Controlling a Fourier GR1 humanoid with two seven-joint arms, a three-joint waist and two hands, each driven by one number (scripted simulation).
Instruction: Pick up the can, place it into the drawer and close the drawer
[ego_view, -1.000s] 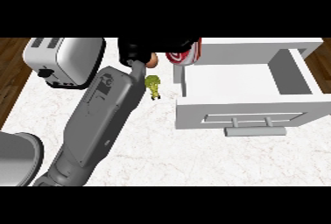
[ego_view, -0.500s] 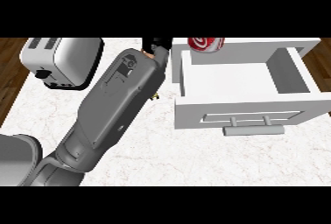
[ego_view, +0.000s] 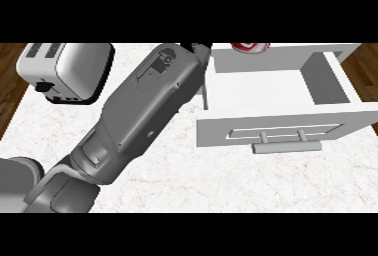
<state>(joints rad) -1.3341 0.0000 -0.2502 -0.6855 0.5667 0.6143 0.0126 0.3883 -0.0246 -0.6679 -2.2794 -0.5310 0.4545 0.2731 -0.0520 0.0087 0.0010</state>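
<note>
Since a second ago the red and white can (ego_view: 251, 47) has travelled from left of the drawer (ego_view: 277, 87) to above its back wall, and the small yellow-green object seen on the counter earlier is now covered by the forearm (ego_view: 140, 110). Only the can's lower curve shows at the upper edge of the view, so I cannot tell whether it hangs above the drawer's rear or touches it. It looks like a stiff, smooth, light metal cylinder, likely slippery, best taken round its side wall at mid-height, not by the rims. The left hand (ego_view: 198, 46) is nearly all hidden behind the forearm; a dark sliver shows just left of the can, and whether its fingers wrap the can I cannot tell, though I would guess it is carrying it. The right hand shows nowhere. The drawer stands pulled out, white inside with nothing in it yet, its bar handle (ego_view: 286, 146) facing the robot. By my reckoning the can is about to go down into the drawer, and closing is not yet begun. A silver toaster (ego_view: 70, 70) sits at the far left on the marble counter (ego_view: 221, 175), well apart from the drawer
</note>
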